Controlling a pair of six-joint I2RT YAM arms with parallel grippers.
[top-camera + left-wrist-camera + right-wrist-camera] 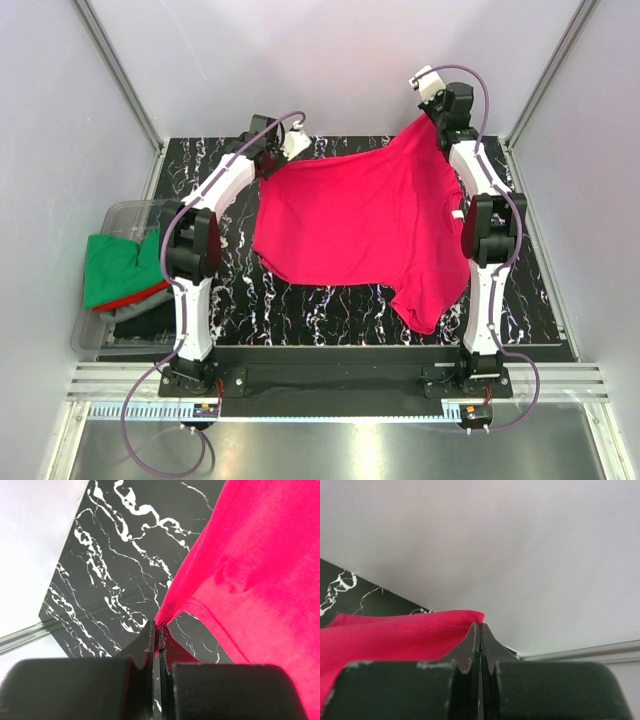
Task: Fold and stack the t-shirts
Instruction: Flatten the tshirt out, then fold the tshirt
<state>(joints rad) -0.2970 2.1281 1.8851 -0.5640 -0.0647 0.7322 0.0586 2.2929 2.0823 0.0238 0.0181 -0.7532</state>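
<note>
A crimson t-shirt (360,215) is stretched out over the black marble table (330,305), one part hanging toward the near right. My left gripper (267,166) is shut on its far-left corner. In the left wrist view the jaws (159,629) are closed together and pinch the crimson cloth (260,555) well above the table. My right gripper (434,120) is raised at the far right and shut on the shirt's far-right corner. In the right wrist view the hemmed edge of the crimson cloth (385,635) sits at the closed tips (480,626).
A clear plastic bin (118,212) stands off the table's left edge, holding a green t-shirt (115,265) on top of a red one (143,296) and a dark one (140,322). Pale walls and metal frame posts (120,75) enclose the table.
</note>
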